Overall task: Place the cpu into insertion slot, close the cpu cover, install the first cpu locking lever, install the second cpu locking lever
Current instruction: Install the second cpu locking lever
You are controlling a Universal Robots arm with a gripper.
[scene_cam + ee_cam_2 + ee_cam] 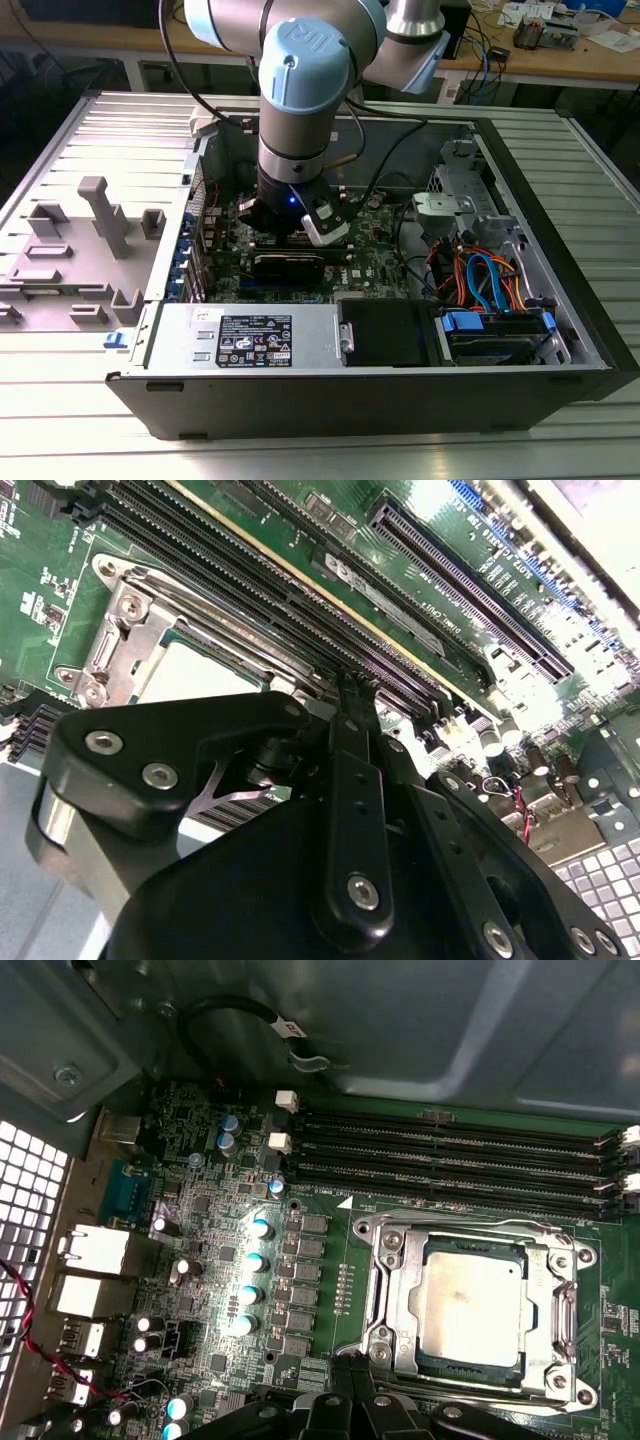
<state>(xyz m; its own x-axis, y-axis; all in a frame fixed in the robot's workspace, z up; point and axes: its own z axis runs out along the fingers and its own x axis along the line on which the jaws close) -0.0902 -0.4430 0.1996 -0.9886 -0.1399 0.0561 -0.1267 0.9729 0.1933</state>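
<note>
Exterior view first: got the arm reaching down into the open computer case [560,400], gripper [300,222] parked low over the green board [385,235], roughly mid-board.

Second wrist view: peeking past the gripper [350,695] at the chip [195,670], already seated under the cover plate [125,630], right beside the long memory slots [300,590]. The jaws are clenched shut.

First wrist view: looking flat down on the chip [470,1305], lying level in its socket [468,1372], with the cover plate [562,1310] folded down around it and a wire lever [450,1225] running along the side nearest the memory slots [450,1150]. No telling whether that lever is hooked.

Handling guess: light, stiff, slick on top and probably delicate underneath, so best pinched by two opposite edges. Thin springy plate, so better pushed on the frame.
</note>
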